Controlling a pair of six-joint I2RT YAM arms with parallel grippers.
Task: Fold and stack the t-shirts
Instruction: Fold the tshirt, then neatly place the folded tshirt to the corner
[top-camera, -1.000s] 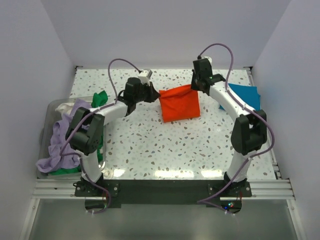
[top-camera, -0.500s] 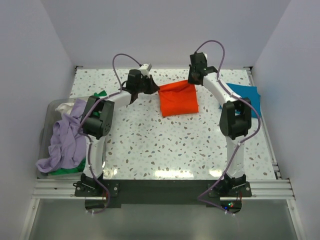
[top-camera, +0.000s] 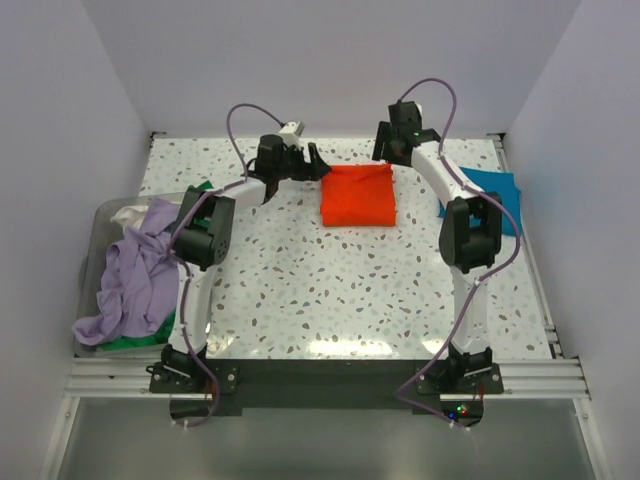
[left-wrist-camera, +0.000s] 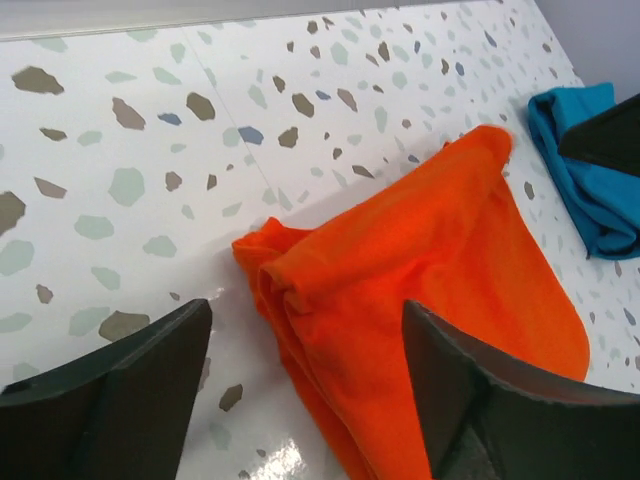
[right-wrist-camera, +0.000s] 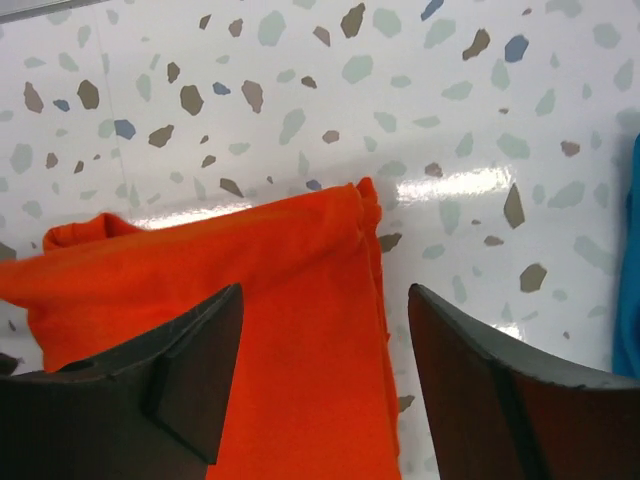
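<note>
Bright orange cloth t-shirt (top-camera: 358, 196), folded to a rough square, lies flat on the speckled terrazzo desk (top-camera: 330, 290). That is the piece being worked.

Left gripper (top-camera: 313, 165) is by the orange tee's far-left corner, jaws wide apart, nothing between them. The left wrist view (left-wrist-camera: 305, 315) shows that corner bunched and rolled, not crisp.

Right gripper (top-camera: 385, 150) is at the orange tee's far-right corner, jaws also spread and empty. In the right wrist view (right-wrist-camera: 325, 295) the far hem looks slightly puckered. I can't tell whether either gripper touches the cloth.

The teal-blue cloth tee (top-camera: 490, 195) lies folded flat to the right of the orange tee, well apart from it. The loose lavender tee (top-camera: 135, 280), green tee (top-camera: 200, 190) and whitish tee (top-camera: 130, 213) are heaped in a clear plastic bin (top-camera: 100, 215) far to the orange tee's left.

Judgement: the step is finishing the orange fold, jaws open at both far corners.
- Lift both grippers straight up and away from the far hem so the fingers don't drag the layers open.
- The rolled far-left corner is the weak spot. Press or re-pinch it flat before leaving it.
- If the tee is moved to a stack spot, pinch through all layers at both far corners and keep the arms level.
- Risk: soft cloth springs open or skews if one side leaves first.
</note>
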